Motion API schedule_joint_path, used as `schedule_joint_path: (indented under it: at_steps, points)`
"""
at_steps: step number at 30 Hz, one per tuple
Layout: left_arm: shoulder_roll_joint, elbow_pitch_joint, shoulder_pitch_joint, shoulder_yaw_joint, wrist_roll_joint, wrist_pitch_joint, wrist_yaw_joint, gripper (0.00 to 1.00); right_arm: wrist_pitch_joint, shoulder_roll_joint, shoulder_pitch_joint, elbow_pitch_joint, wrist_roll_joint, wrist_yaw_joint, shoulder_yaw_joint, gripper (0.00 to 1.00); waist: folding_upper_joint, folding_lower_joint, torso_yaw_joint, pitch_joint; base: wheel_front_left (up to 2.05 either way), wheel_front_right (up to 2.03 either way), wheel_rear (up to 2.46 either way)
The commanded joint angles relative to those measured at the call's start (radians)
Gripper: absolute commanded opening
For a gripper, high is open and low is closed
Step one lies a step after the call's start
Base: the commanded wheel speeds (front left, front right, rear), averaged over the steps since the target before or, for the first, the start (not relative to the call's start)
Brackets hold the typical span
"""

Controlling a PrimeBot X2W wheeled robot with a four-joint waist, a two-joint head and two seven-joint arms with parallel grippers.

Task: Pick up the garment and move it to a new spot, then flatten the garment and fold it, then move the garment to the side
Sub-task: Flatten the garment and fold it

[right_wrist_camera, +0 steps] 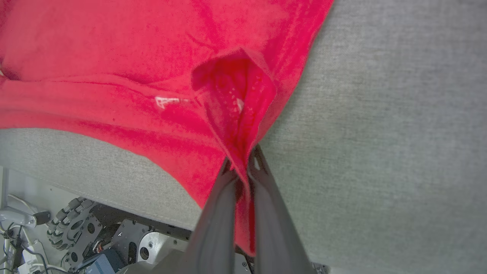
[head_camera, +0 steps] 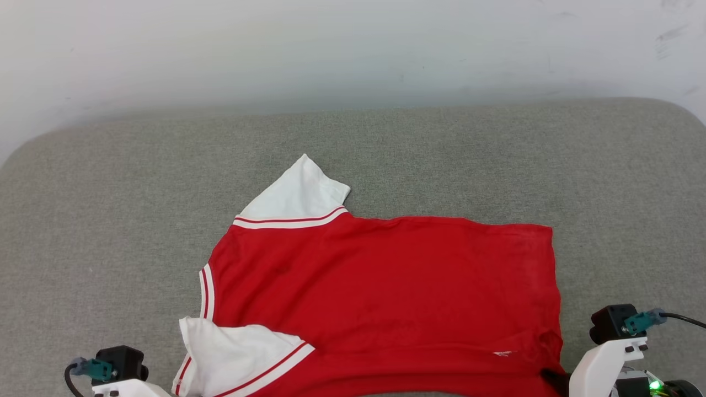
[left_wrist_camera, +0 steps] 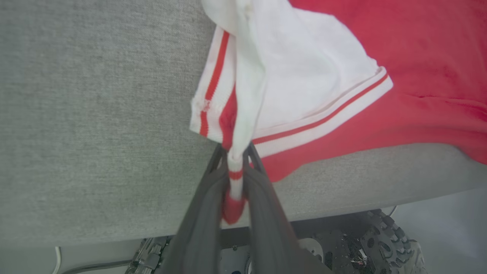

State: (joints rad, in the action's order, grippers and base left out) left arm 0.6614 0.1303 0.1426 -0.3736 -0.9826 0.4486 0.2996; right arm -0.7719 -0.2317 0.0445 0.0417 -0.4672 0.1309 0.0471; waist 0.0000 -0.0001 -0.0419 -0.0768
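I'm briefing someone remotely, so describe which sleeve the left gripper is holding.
A red garment lies spread on the grey cushion. Its near sleeve, white, at the cushion's front edge, is pinched in the left gripper, cuff crumpled. The far sleeve lies flat and free.

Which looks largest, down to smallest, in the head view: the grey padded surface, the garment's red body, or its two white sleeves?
1. grey padded surface
2. garment's red body
3. far sleeve and near sleeve, too alike to rank
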Motion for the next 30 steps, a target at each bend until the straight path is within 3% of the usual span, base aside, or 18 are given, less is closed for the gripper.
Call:
schedule_joint_path:
  at_steps: [1, 2, 3, 4, 5, 11, 18, 25, 30]
  points:
    - [-0.011, -0.005, 0.009, 0.003, -0.008, -0.009, 0.001, 0.00, 0.006, 0.009, 0.014, -0.003, -0.001, 0.000, -0.007, 0.00, 0.0000, 0.0001, 0.001, -0.003, 0.00, 0.00, 0.00]
    - [-0.015, -0.013, 0.008, 0.000, -0.005, -0.015, -0.003, 0.00, 0.015, 0.017, 0.019, -0.001, -0.003, 0.000, -0.010, 0.15, 0.0000, 0.0001, 0.001, -0.004, 0.00, 0.00, 0.00]
    - [-0.024, -0.021, 0.004, -0.006, -0.006, -0.018, -0.009, 0.00, 0.030, 0.021, 0.021, 0.000, 0.004, 0.000, -0.013, 1.00, 0.0000, 0.0001, 0.001, -0.006, 0.00, 0.00, 0.00]
    - [-0.033, -0.028, -0.003, -0.012, -0.007, -0.021, -0.015, 0.38, 0.048, 0.025, 0.021, 0.004, 0.009, 0.000, -0.015, 1.00, 0.0000, 0.0001, 0.003, -0.006, 0.00, 0.00, 0.00]
    - [-0.038, -0.037, -0.015, -0.014, 0.003, -0.032, -0.018, 1.00, 0.075, 0.032, 0.021, 0.005, 0.012, 0.000, -0.020, 1.00, 0.0000, 0.0001, 0.004, -0.006, 0.00, 0.00, 0.00]
    - [-0.070, -0.086, -0.063, -0.022, 0.052, -0.109, -0.036, 1.00, 0.317, 0.063, 0.034, 0.001, 0.070, 0.000, -0.056, 1.00, 0.0000, 0.0001, 0.008, 0.023, 0.00, 0.00, 0.00]
    - [-0.105, -0.097, -0.112, -0.015, 0.149, -0.269, -0.028, 1.00, 0.567, 0.102, 0.060, -0.034, 0.178, 0.000, -0.096, 1.00, 0.0000, 0.0001, 0.002, 0.074, 0.00, 0.00, 0.00]
    - [-0.147, -0.120, -0.217, -0.023, 0.235, -0.399, -0.043, 1.00, 0.648, 0.131, 0.061, -0.113, 0.251, 0.000, -0.116, 1.00, 0.0000, 0.0001, -0.017, 0.077, 0.00, 0.00, 0.00]
    - [-0.179, -0.178, -0.351, -0.030, 0.255, -0.423, -0.072, 1.00, 0.657, 0.141, 0.029, -0.178, 0.273, 0.000, -0.110, 1.00, 0.0000, 0.0001, -0.043, 0.028, 0.00, 0.00, 0.00]
